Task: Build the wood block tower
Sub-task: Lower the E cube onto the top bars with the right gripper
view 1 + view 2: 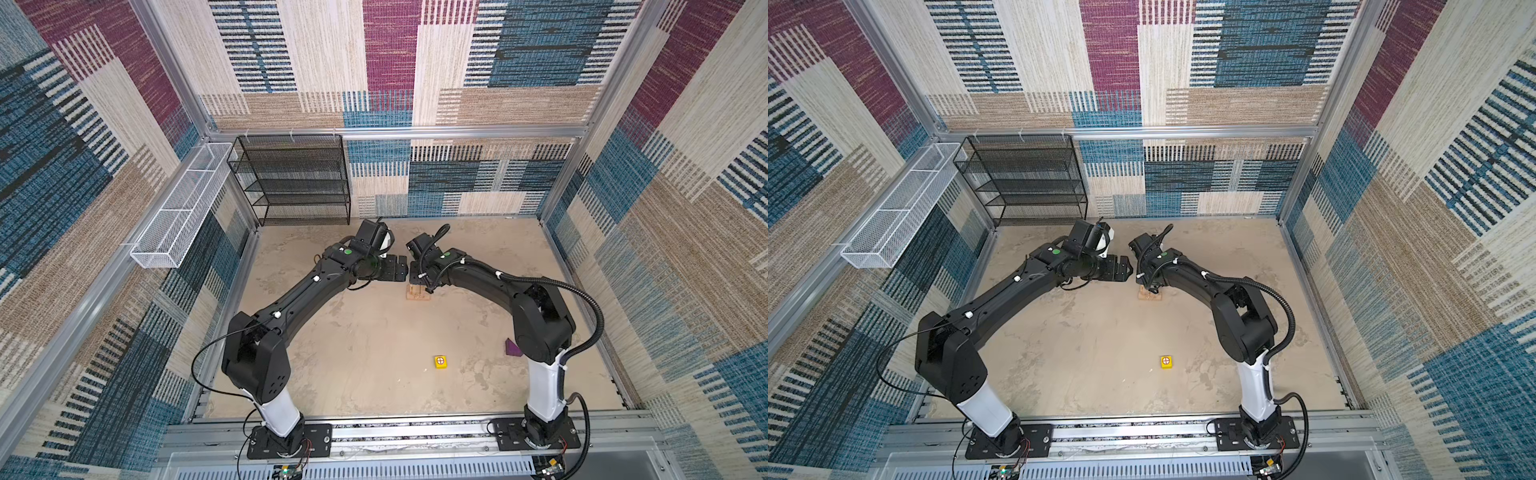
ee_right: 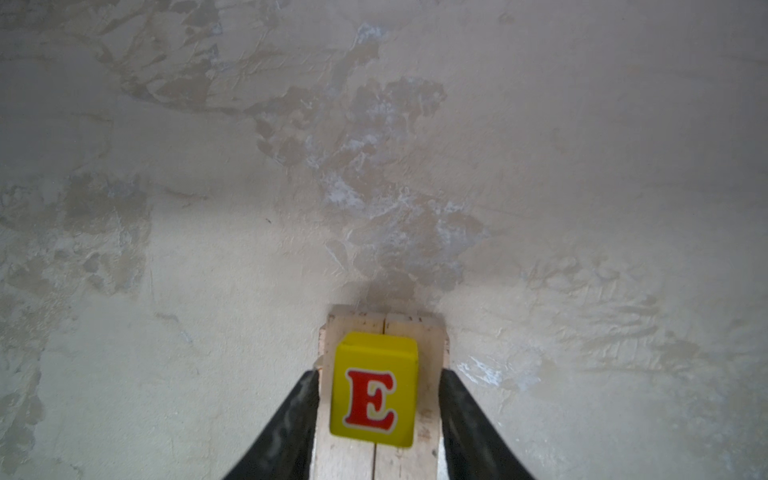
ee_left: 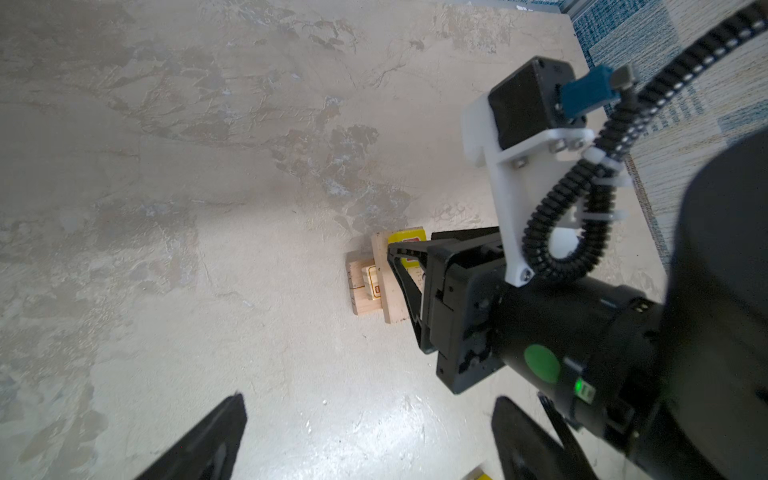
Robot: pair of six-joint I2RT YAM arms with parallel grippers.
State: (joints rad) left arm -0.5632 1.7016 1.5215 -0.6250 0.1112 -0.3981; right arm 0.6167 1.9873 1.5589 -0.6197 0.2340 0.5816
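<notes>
Tower (image 1: 417, 293): flat tan wood planks (image 2: 428, 415), boxy yellow cube (image 2: 374, 390) with red E on top, near the blotchy tabletop's (image 1: 374, 353) middle.
Right pincer (image 2: 380, 372): apart around the cube, not touching it.
Left pincer (image 3: 370, 401): wide apart, empty.

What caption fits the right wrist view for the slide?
Open right pincer astride the yellow E cube on two side-by-side tan planks.

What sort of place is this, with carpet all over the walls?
Probably a robot test booth, not a home: a left arm and right arm bolted to a rail, an aluminium frame lined with patterned carpet, and a toy yellow cube lying on the tabletop.
</notes>
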